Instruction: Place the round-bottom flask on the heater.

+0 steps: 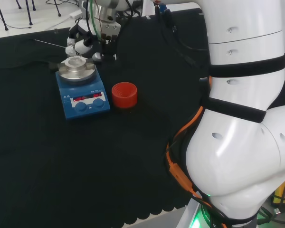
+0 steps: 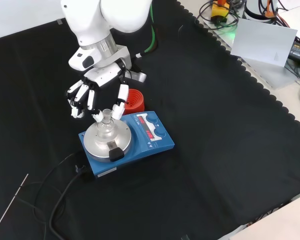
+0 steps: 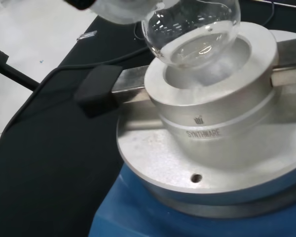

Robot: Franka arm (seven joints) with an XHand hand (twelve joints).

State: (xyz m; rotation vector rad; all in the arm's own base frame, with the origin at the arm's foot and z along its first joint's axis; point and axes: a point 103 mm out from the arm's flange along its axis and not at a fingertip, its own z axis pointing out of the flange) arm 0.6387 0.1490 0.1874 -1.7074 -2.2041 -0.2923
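Round-bottom flask (image 2: 106,125) bulb held just above heater (image 2: 126,141) metal well, hand (image 2: 97,92) pinching flask neck, red stand (image 2: 134,100) just behind heater

Engraved logo and a single word sat on the side wall of the metal heating block (image 3: 214,129); left untranscribed. On the heater (image 1: 83,101), left of centre in head view, two red lit displays showed on the blue front panel, digits too small to read.
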